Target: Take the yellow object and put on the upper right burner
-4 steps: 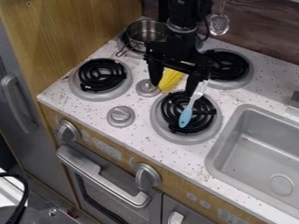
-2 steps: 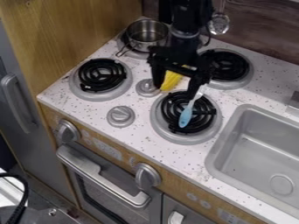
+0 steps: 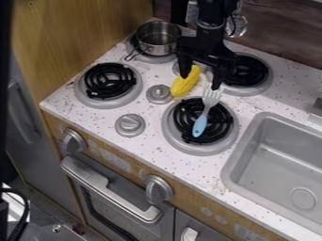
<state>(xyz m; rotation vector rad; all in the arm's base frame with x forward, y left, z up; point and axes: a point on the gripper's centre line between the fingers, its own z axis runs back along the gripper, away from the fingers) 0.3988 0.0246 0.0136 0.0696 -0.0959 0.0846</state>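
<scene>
My gripper [image 3: 200,83] hangs open over the middle of the stove top, its two fingertips spread wide apart. The yellow object [image 3: 185,82], shaped like a corn cob, lies on the white counter between the burners, just below and left of the gripper's middle, close to the left fingertip. The upper right burner [image 3: 263,77], a black coil with a silver rim, is behind and to the right; the gripper hides part of its left side.
A metal pot [image 3: 157,38] stands on the upper left burner. A blue-handled fork [image 3: 204,113] lies across the lower right burner [image 3: 229,134]. Knobs [image 3: 159,93] stand between burners; the sink [image 3: 277,174] is at the right.
The gripper has shifted to the right, uncovering more of the yellow object and the fork's tines. The yellow object has stayed in about the same place.
</scene>
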